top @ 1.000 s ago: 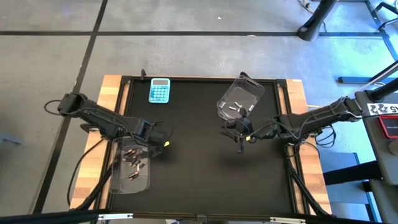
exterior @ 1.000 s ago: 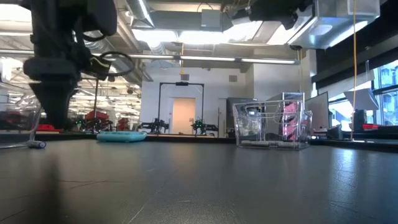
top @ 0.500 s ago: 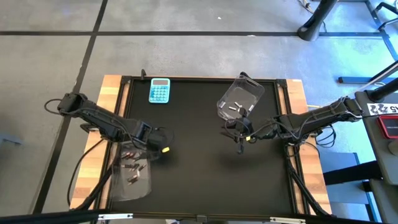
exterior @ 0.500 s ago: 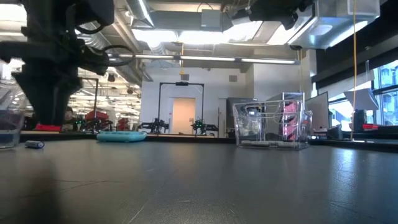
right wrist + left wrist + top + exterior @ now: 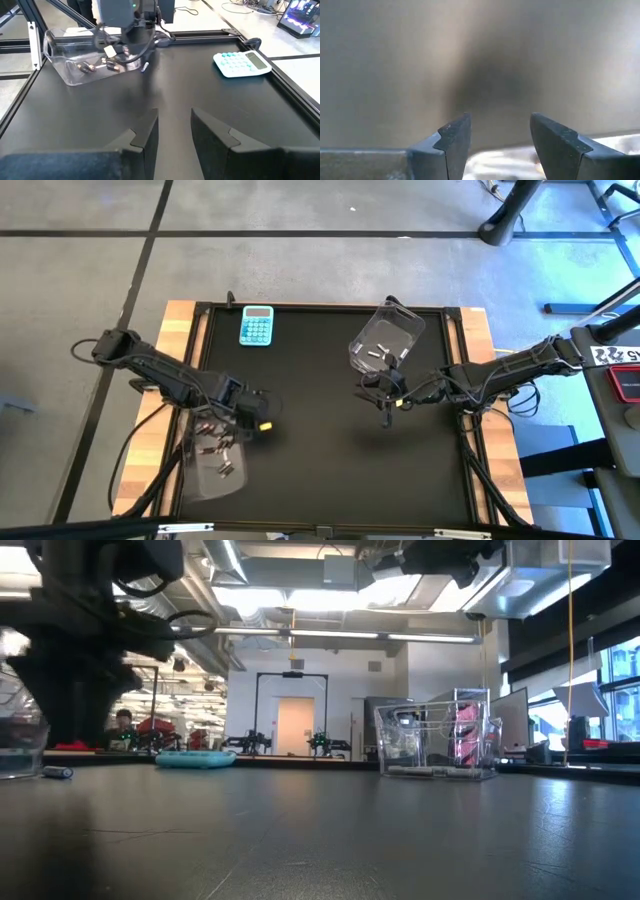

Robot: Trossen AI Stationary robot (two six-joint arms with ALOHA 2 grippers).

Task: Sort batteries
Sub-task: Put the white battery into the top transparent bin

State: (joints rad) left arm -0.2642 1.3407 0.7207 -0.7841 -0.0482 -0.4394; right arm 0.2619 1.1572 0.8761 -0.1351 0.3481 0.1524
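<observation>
Dark batteries (image 5: 214, 448) lying in a clear bin (image 5: 212, 480) at about 8 o'clock on the black worktop (image 5: 330, 460); silvery batteries (image 5: 381, 354) in a second clear bin (image 5: 388, 338) at about 1 o'clock. One loose battery (image 5: 56, 772) on the worktop beside the first bin. Left end effector (image 5: 252, 418) at that bin's inner edge, fingers (image 5: 451, 141) spread apart, nothing between them. Right end effector (image 5: 384, 398) hovering just below the second bin, fingers (image 5: 148, 132) parted and empty. Light-blue calculator (image 5: 256, 326) at 11 o'clock.
</observation>
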